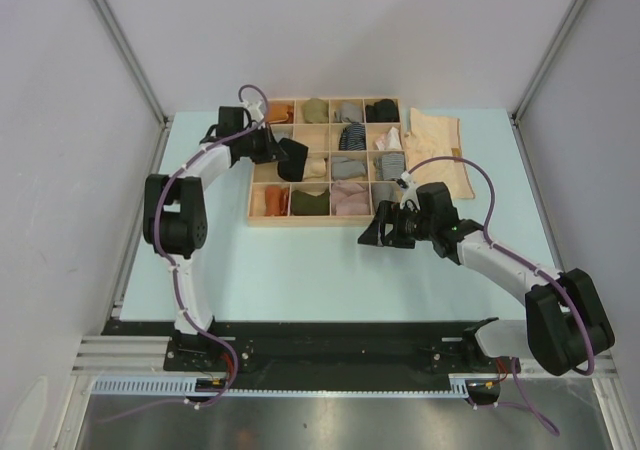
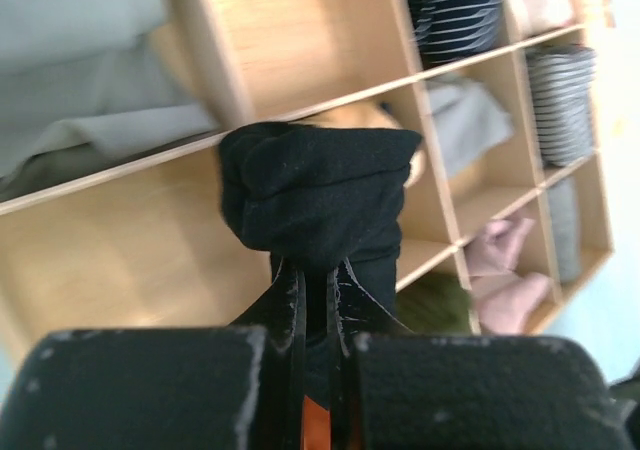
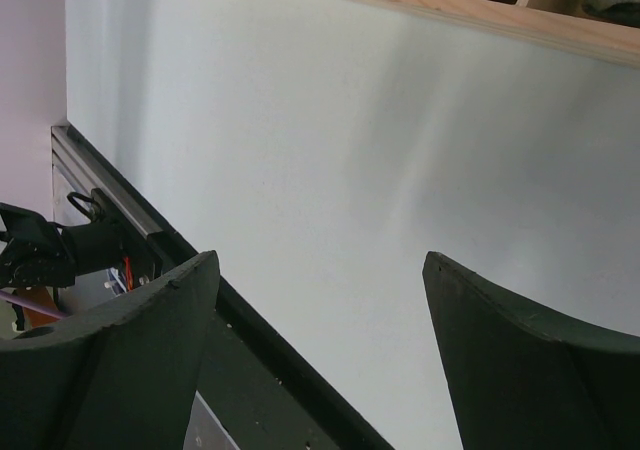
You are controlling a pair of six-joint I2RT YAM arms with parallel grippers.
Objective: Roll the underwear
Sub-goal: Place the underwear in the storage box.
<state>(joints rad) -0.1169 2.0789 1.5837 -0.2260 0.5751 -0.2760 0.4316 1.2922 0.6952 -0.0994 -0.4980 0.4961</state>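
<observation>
Left fingers (image 2: 288,305) clamp the rolled black underwear (image 2: 315,195) over the organizer (image 1: 300,221), right fingers (image 3: 130,350) stand apart; stowing seems underway, calling for lowering into a bare compartment (image 2: 110,260).

black underwear (image 2: 315,195) rolled, cream underwear (image 1: 437,142) lying flat

Pale blue tabletop (image 1: 300,280) between plain grey-white walls (image 1: 60,120) — aluminium rail (image 1: 120,353) along the near edge

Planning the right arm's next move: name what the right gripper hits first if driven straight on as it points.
Probably the bare table: the open right gripper frames only that surface, and the wooden tray lies further off. Depth is unclear.
</observation>
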